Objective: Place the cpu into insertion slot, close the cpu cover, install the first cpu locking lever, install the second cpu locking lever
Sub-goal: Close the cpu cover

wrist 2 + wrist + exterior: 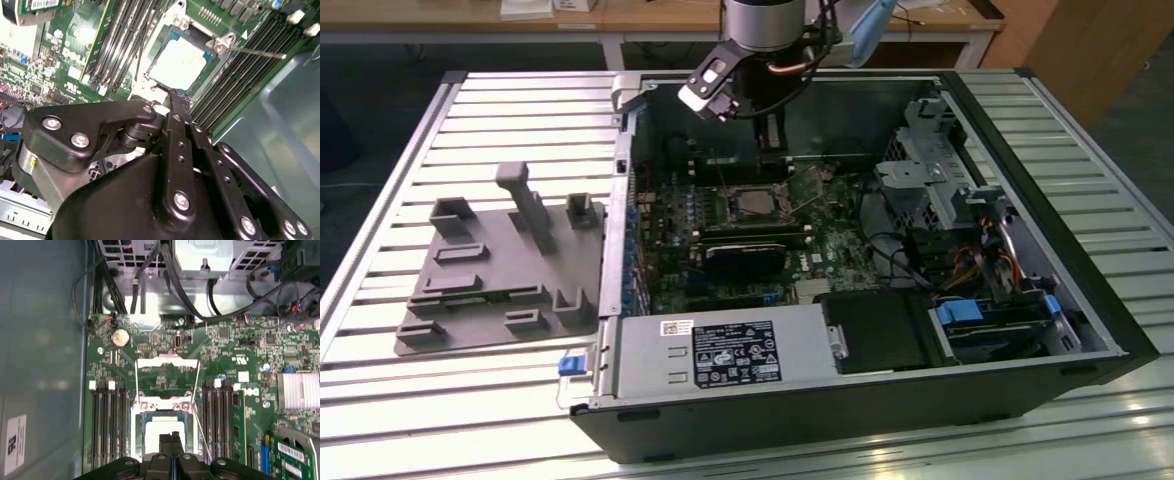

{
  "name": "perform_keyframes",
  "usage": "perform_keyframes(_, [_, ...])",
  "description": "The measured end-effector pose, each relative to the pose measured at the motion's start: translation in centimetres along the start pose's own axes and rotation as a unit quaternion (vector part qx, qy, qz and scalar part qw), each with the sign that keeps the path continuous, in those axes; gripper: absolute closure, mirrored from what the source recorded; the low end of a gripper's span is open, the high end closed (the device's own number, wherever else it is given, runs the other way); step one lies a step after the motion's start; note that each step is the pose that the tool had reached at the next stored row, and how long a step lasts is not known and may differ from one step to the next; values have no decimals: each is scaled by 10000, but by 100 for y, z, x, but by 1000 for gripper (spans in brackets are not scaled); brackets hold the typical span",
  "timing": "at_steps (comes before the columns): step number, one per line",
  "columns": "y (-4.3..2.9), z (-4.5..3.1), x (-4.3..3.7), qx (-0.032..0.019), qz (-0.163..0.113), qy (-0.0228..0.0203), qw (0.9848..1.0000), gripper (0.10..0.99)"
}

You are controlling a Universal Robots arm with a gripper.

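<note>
The cpu (pixel 182 62) is a pale silver square lying flat in the insertion slot (pixel 142 435) on the green board; in the first wrist view the cpu (pixel 157 435) sits partly behind my fingers. The cpu cover (pixel 167 362), a silver frame with a large window, stands swung open past the socket. A thin locking lever (pixel 255 51) sticks out free beside the socket. My gripper (pixel 171 436) hovers over the socket's near edge with its dark fingers pressed together and nothing between them. In the exterior view the gripper (pixel 771 148) hangs above the socket (pixel 750 200).
Black memory slots (pixel 107 425) flank the socket on both sides. Cables (pixel 185 300) and a drive cage crowd the case's right end in the exterior view. A black graphics card (pixel 744 258) lies near the socket. On the slatted table at the exterior view's left stands a grey fixture (pixel 494 270).
</note>
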State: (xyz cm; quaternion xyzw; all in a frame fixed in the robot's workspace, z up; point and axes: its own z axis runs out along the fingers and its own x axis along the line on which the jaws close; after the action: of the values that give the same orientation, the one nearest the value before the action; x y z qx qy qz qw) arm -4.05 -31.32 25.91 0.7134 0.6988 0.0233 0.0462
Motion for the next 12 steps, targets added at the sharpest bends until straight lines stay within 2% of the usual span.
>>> perform_keyframes(12, [231, 23, 5, 0, 0, 0, 10000, 984])
